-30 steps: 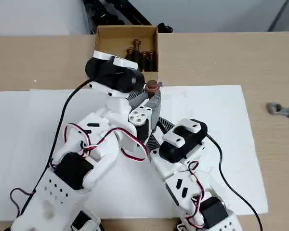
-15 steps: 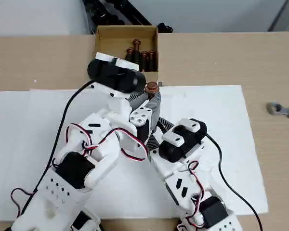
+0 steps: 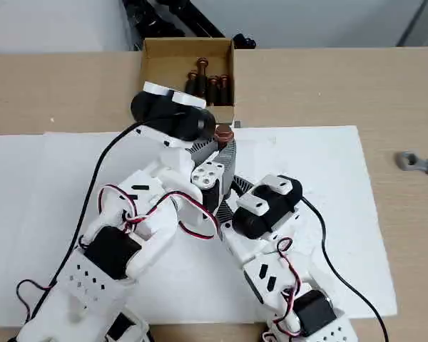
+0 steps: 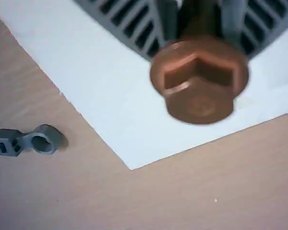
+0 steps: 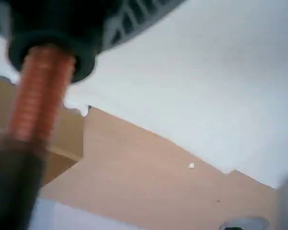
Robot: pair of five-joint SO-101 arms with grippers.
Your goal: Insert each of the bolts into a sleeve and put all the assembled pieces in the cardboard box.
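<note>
The bolt (image 3: 224,133) has slid slightly back from the box (image 3: 160,51). The left gripper (image 4: 198,21) is clamped on it, just beside the box's near wall and over the paper (image 3: 328,185). The right gripper (image 3: 235,187) sits close behind; I cannot tell its state.

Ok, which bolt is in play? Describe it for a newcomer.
Find the white paper sheet and follow its far edge to just short of the cardboard box. There the left gripper holds a copper bolt with a flanged hex head. Unlike the bolts lying in the box, it is held outside it.
</note>
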